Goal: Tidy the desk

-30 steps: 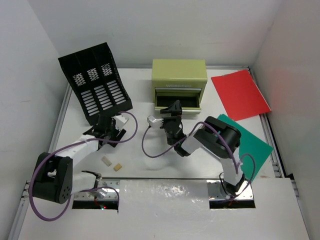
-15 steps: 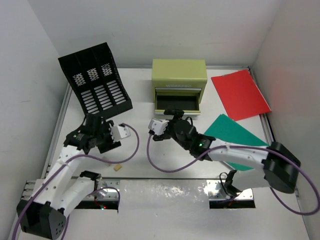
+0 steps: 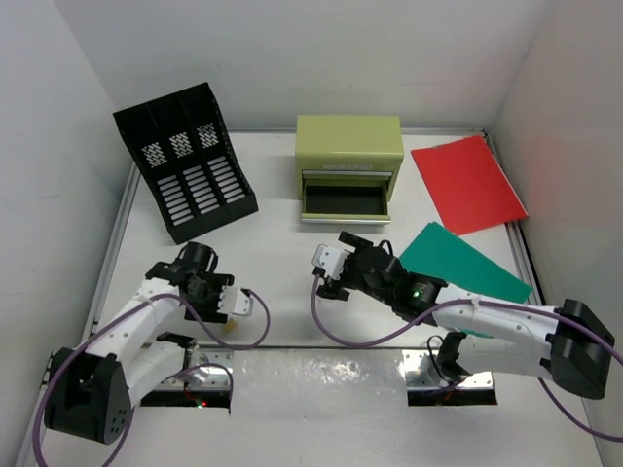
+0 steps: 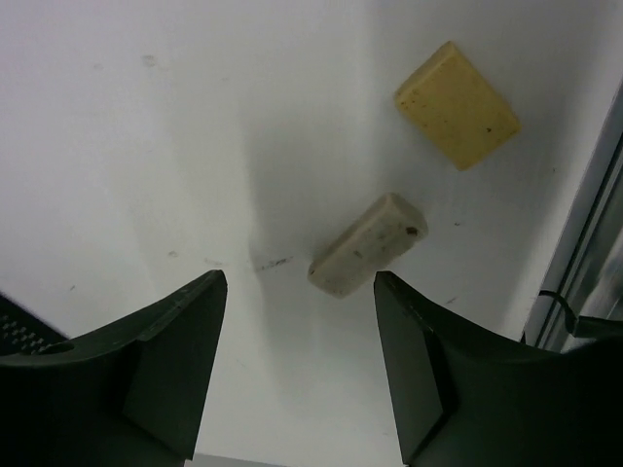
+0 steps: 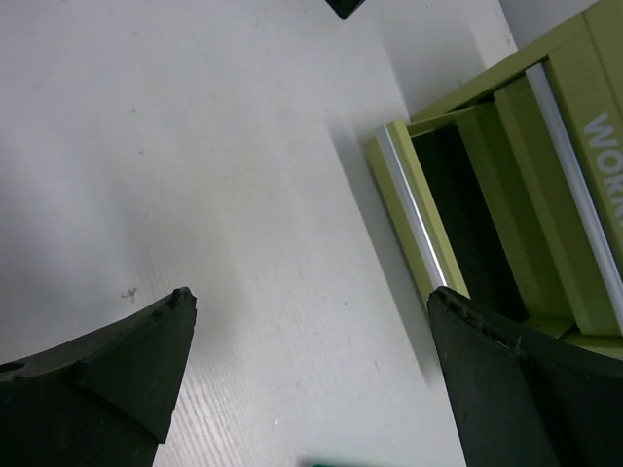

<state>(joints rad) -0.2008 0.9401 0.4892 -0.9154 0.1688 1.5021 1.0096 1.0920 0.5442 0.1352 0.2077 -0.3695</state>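
Observation:
The desk (image 3: 277, 248) is a white tabletop. In the left wrist view a cream eraser (image 4: 370, 243) lies just ahead of my open left gripper (image 4: 300, 282), near its right finger. A yellow eraser (image 4: 458, 104) lies farther on. In the top view my left gripper (image 3: 209, 292) is low over the near-left desk and hides the cream eraser. My right gripper (image 3: 339, 265) is open and empty over the desk's middle, in front of the olive-green drawer chest (image 3: 348, 146). In the right wrist view (image 5: 311, 294) only bare desk lies between its fingers.
The chest's lower drawer (image 3: 346, 201) stands open and looks empty; it also shows in the right wrist view (image 5: 458, 214). A black slotted file rack (image 3: 185, 161) stands back left. A red folder (image 3: 467, 183) and a green folder (image 3: 465, 263) lie on the right. A metal rail (image 4: 584, 243) runs beside the erasers.
My left gripper moved from the rack toward the near edge, over the erasers. My right gripper drew back from the open drawer toward the near side.

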